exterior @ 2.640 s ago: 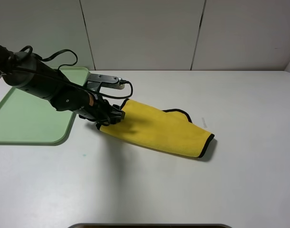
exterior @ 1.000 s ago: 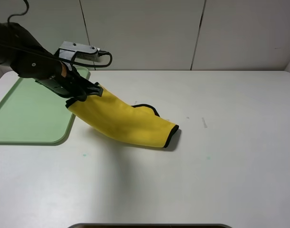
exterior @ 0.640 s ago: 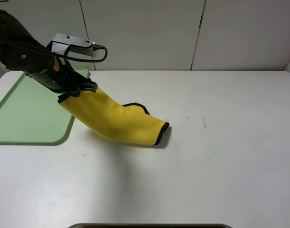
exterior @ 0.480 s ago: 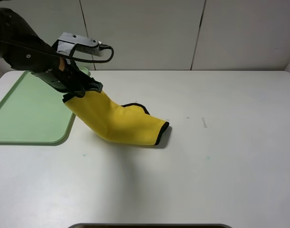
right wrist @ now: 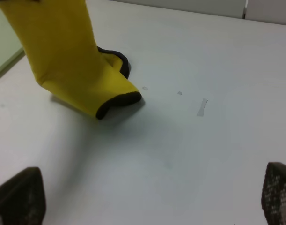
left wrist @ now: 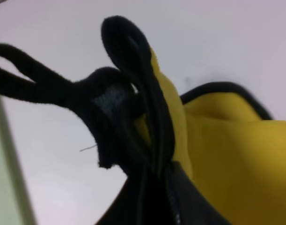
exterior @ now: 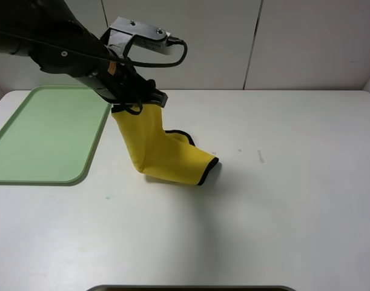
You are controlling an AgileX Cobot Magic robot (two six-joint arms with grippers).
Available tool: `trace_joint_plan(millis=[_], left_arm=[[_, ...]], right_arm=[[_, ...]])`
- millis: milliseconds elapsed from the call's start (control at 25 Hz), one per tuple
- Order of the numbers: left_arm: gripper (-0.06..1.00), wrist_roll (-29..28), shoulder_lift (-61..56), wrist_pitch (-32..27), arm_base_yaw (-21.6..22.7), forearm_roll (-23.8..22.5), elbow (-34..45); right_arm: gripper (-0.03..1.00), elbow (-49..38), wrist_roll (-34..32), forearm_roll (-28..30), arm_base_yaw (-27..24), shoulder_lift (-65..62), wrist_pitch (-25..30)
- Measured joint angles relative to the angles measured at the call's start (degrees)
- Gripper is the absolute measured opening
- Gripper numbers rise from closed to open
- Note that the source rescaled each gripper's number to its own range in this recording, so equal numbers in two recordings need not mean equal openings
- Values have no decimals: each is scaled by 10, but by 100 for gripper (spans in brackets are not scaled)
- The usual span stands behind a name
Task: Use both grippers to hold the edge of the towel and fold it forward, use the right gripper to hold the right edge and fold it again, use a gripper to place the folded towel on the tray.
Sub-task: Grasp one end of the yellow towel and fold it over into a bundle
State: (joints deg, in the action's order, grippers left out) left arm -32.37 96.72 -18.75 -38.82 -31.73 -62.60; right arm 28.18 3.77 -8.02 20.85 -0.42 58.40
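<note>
The folded yellow towel [exterior: 160,151] hangs from my left gripper [exterior: 136,104], which is shut on its upper end. The towel's lower, black-trimmed end [exterior: 204,170] rests on the table, right of the pale-green tray [exterior: 45,139]. In the left wrist view the black jaws [left wrist: 157,192] pinch the yellow cloth [left wrist: 227,159] and its black piping and loop [left wrist: 128,51]. The right wrist view shows the towel [right wrist: 68,56] hanging ahead and to the side. My right gripper [right wrist: 147,201] is open and empty, with only its fingertips [right wrist: 16,199] showing. It is out of the exterior high view.
The tray lies flat at the table's left side with nothing on it. White table [exterior: 281,182] stretches to the right of the towel. A white panelled wall [exterior: 233,42] stands behind. A dark edge [exterior: 191,288] shows at the table's front.
My left gripper has risen with the towel. The towel now hangs nearly upright; its lower end has moved left, toward the tray.
</note>
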Motion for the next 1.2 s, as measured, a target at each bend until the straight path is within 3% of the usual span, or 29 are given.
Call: trace_joint_plan(millis=[360, 720, 1200], left_arm=[[4, 0, 55, 1, -51, 1, -7], [4, 2, 132, 4, -92, 1, -74], [4, 17, 189, 40, -126, 1, -90]], right_arm=[[100, 0, 0, 0, 0, 0, 0], [100, 0, 0, 0, 0, 0, 0], [100, 0, 0, 0, 0, 0, 0]])
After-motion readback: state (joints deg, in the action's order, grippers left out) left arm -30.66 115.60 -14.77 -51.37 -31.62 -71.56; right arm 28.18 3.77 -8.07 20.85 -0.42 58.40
